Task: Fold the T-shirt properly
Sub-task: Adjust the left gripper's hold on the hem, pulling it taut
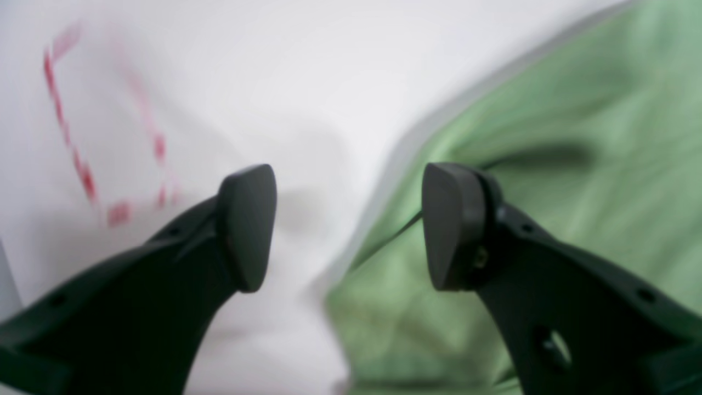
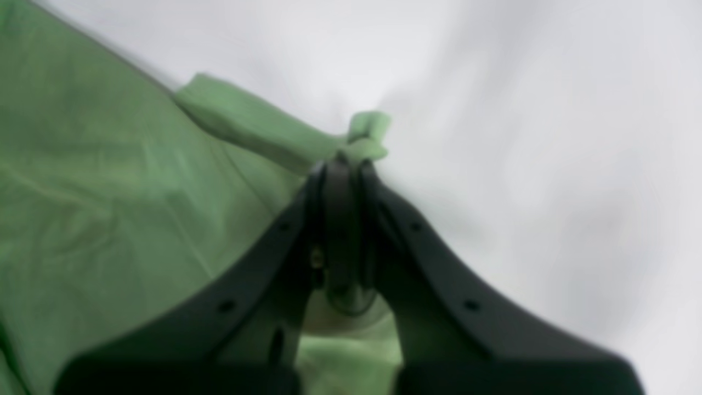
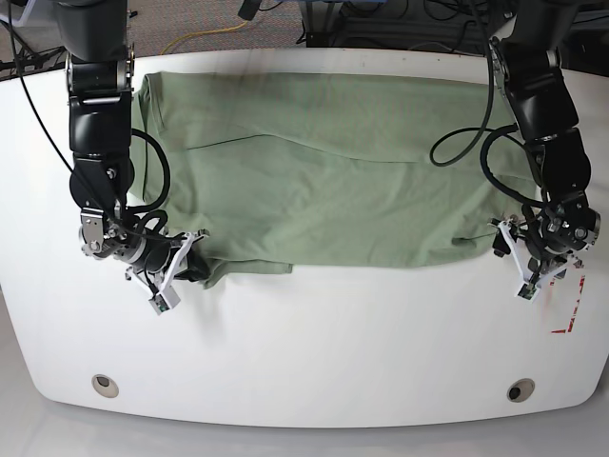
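Right gripper pinches the T-shirt edge.

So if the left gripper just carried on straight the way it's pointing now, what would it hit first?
Probably the white table. The left gripper stands open, straddling the T-shirt edge: bare table ahead of one finger, green cloth ahead of the other. Blur hides the depth, so the cloth edge could come first.
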Tool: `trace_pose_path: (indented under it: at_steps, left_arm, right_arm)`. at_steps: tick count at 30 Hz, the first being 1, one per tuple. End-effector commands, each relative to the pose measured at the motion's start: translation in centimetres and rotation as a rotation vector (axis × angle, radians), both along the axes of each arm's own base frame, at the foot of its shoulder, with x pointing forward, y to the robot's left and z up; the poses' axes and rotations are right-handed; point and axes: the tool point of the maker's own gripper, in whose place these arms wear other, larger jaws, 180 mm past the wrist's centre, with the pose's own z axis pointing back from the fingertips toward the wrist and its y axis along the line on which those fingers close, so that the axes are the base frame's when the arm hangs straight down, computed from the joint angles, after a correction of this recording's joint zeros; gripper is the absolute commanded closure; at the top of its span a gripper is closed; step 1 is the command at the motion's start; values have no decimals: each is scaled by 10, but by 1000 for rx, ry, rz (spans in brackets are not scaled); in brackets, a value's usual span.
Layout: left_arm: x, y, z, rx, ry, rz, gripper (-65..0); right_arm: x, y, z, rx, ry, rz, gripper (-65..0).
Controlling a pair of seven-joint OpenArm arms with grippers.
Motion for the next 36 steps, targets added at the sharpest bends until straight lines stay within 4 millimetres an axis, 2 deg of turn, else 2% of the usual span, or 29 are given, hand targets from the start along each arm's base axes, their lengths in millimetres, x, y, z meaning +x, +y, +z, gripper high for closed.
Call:
trace_pose_path:
  at_steps: [1, 7, 14, 18, 22, 27, 33, 36]
  left_arm:
    - [11, -2, 6, -31, -24, -1, -389]
    - [18, -15, -14, -179, 21, 16, -369]
    - [20, -23, -18, -212, 28, 13, -346]
    - [20, -32, -30, -255, 46, 15, -344]
    - [15, -40, -52, -298, 117, 18, -340]
    - [16, -41, -52, -299, 115, 18, -249]
    - [15, -40, -52, -302, 115, 22, -232]
    - [15, -38, -52, -300, 114, 25, -115]
  right_arm:
    - [14, -4, 23, 17, -67, -9, 0]
    - [14, -3, 22, 19, -65, -7, 0]
    - [14, -3, 23, 20, -65, -8, 0]
    - [14, -2, 22, 21, -65, -8, 0]
    - [14, 5, 22, 34, -65, -1, 0]
    - [13, 10, 21, 44, -63, 4, 0]
    - [14, 11, 20, 46, -62, 2, 0]
    - [14, 11, 20, 46, -62, 2, 0]
